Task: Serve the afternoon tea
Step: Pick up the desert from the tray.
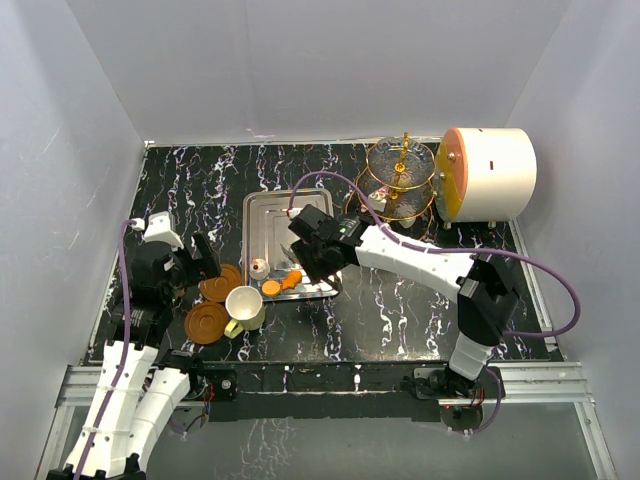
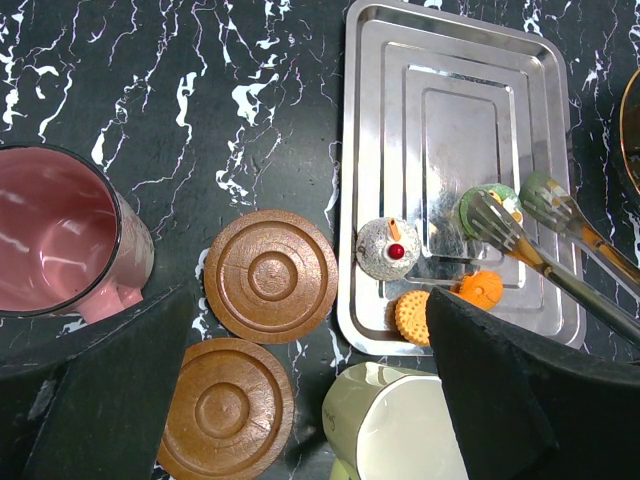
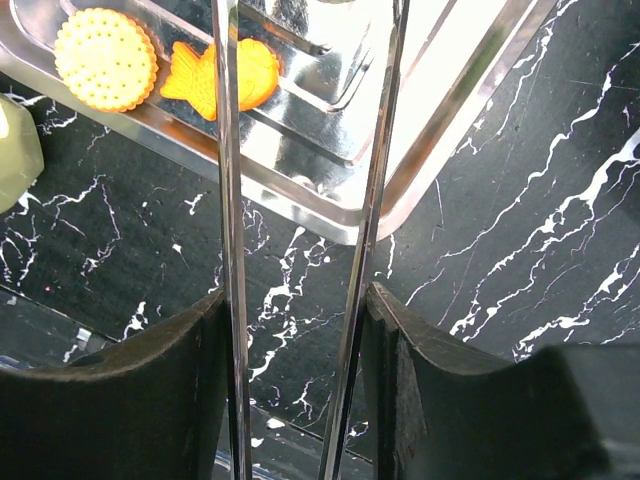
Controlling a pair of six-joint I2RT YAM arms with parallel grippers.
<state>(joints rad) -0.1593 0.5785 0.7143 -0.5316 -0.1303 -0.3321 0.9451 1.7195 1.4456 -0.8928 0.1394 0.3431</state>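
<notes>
The right gripper [image 3: 295, 320] pinches tongs [image 2: 545, 262] whose tips sit at a green cake [image 2: 482, 198]. The left gripper [image 2: 300, 400] is spread wide above two saucers [image 2: 270, 275].

- The far half of the steel tray [image 2: 460, 130] is bare; I can drop in there from above.
- Its near edge is crowded: white cake [image 2: 388, 248], green cake [image 2: 488, 205], biscuit [image 2: 412, 315], orange cake [image 2: 480, 290], and my tongs [image 2: 560, 272] reaching in from the right.
- Left of it, two saucers [image 2: 272, 275] and the cream cup [image 2: 395, 430] sit close together.
- Bare table [image 2: 200, 120] opens between them and the pink cup [image 2: 60, 240].
- The glass stand [image 1: 400, 180] and white cylinder [image 1: 490, 175] block the far right corner.
</notes>
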